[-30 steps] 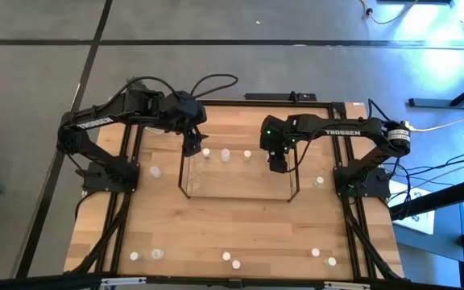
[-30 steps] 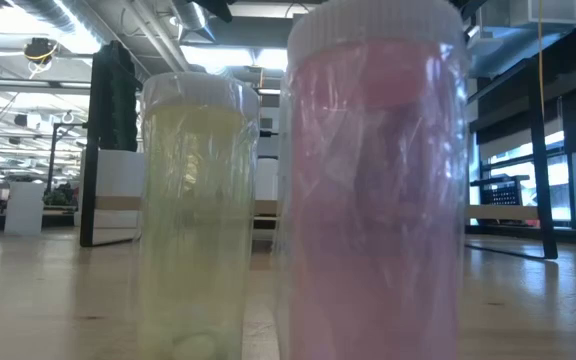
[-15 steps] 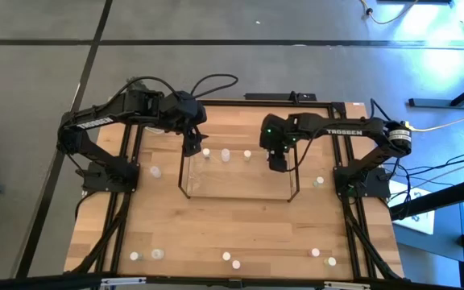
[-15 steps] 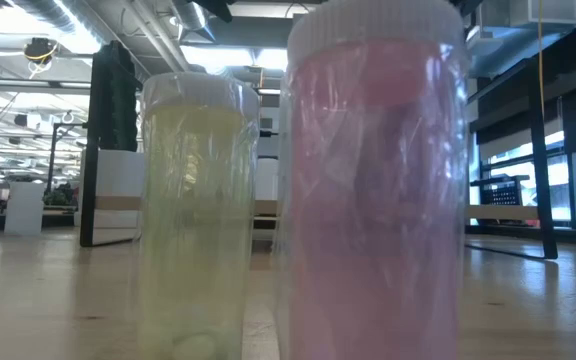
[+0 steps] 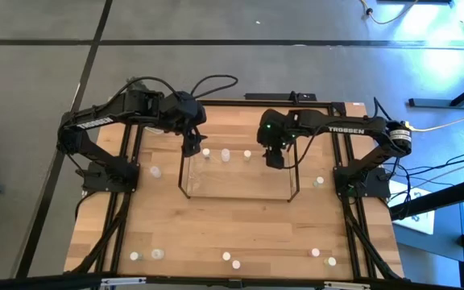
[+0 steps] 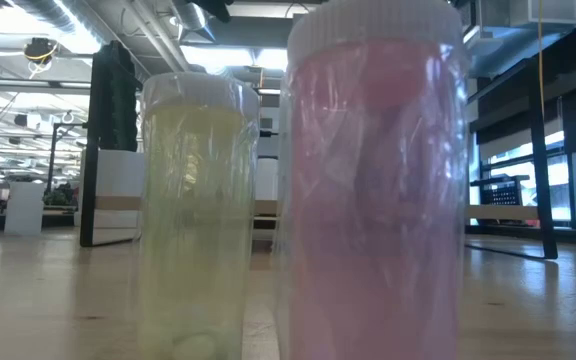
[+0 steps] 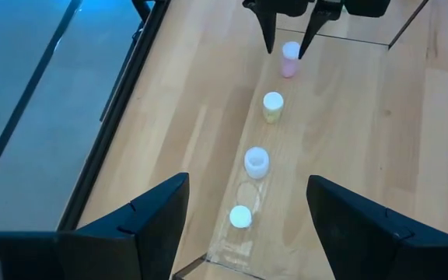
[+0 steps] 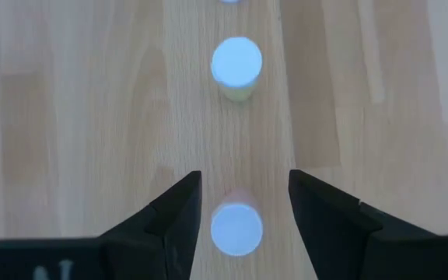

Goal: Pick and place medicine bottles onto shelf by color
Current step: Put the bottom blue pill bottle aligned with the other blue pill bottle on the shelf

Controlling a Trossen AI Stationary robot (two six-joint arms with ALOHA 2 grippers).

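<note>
The clear shelf (image 5: 240, 179) stands mid-table. Several medicine bottles stand upright in a row along its far side: a white-capped one (image 7: 241, 216), a white one (image 7: 257, 162), a yellowish one (image 7: 273, 106) and a pink one (image 7: 290, 61). My right gripper (image 8: 244, 174) hangs open above the pink bottle (image 8: 236, 228), one finger on either side of it with a gap showing. Over the shelf's far left end, my left gripper (image 7: 247, 180) is open and holds nothing.
Loose bottles stand left of the shelf (image 5: 155, 171), right of it (image 5: 319, 181) and along the near edge (image 5: 135, 256) (image 5: 314, 252). A yellowish bottle (image 6: 198, 220) and a pink one (image 6: 373, 190) fill the low view. Bare wood lies between shelf and near edge.
My right gripper has risen a little above the pink bottle, staying open; the bottle stands where it was on the shelf.
</note>
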